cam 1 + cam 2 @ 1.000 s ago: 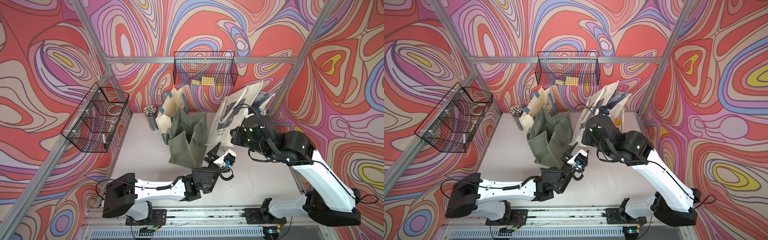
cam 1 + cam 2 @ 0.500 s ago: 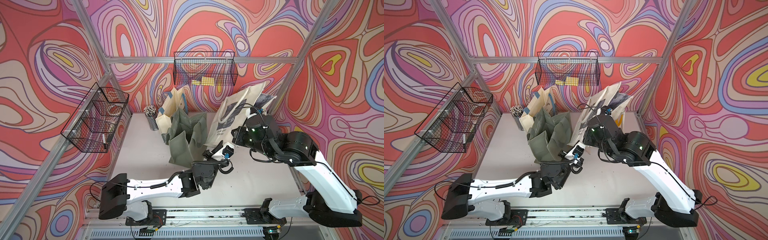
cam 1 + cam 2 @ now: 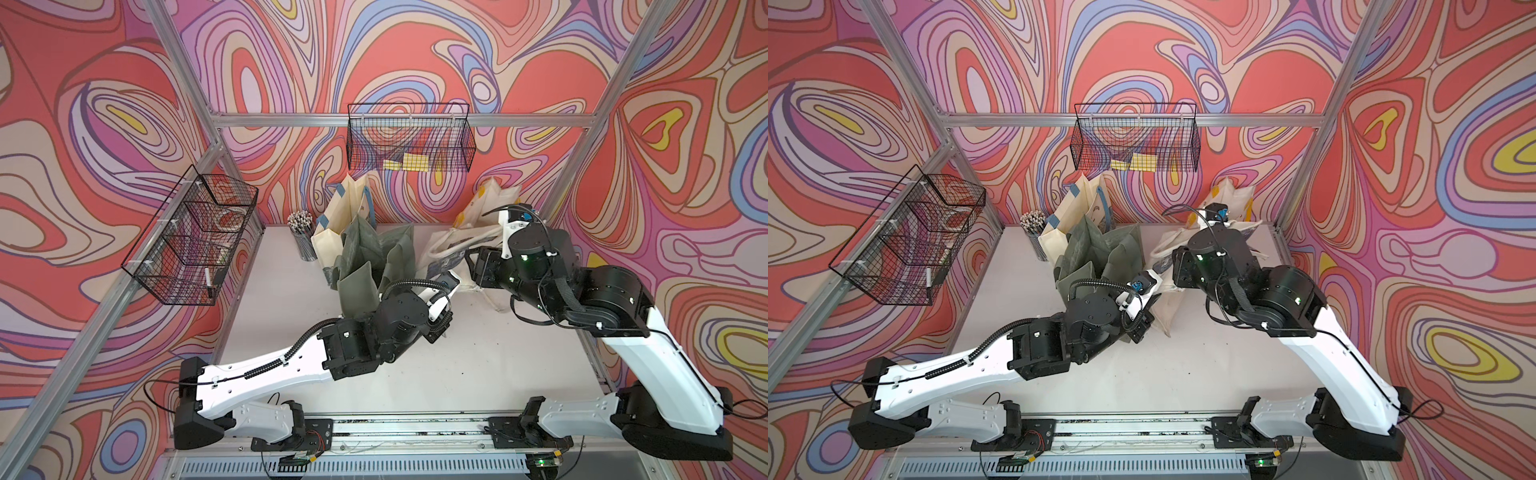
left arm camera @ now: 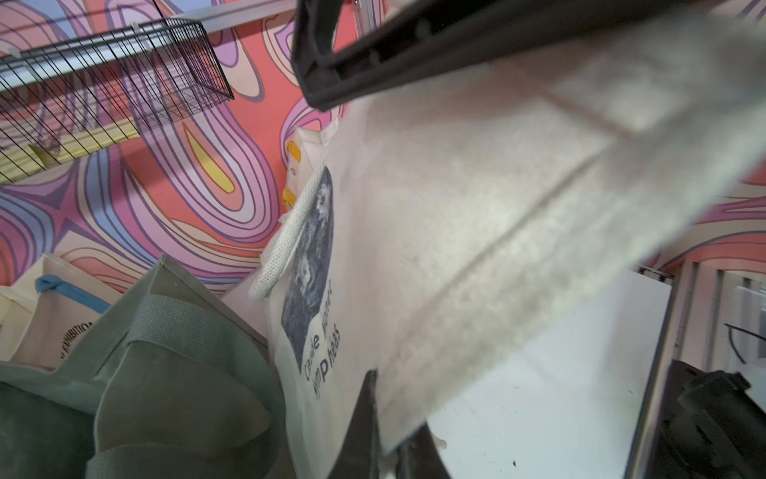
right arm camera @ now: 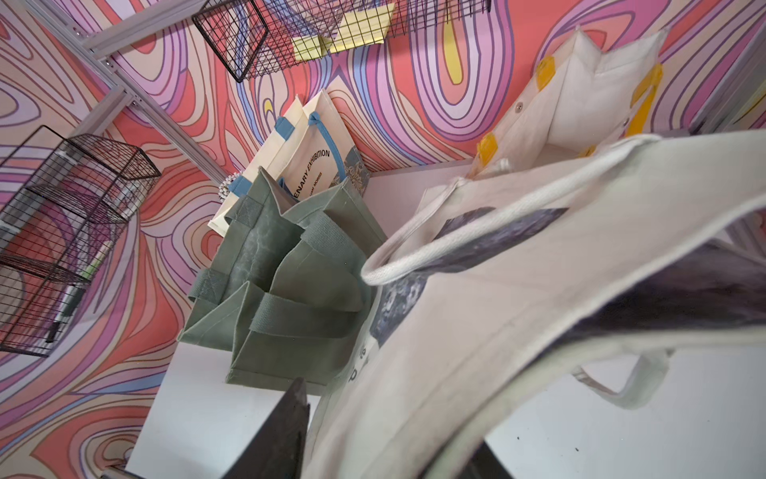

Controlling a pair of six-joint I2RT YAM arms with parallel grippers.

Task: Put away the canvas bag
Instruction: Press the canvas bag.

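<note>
Robot lab cell: aluminium frame [image 3: 332, 120], swirl-printed walls [image 3: 415, 54], rail-mounted arms [image 3: 266, 370].

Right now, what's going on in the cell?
Both arms are at the cream Monet-print canvas tote, which is held above the white table beside the green tote. The left gripper is shut on an edge of its fabric. The right gripper has its jaws apart, with the tote's top draped between them. The tote is not yet put away.
</note>
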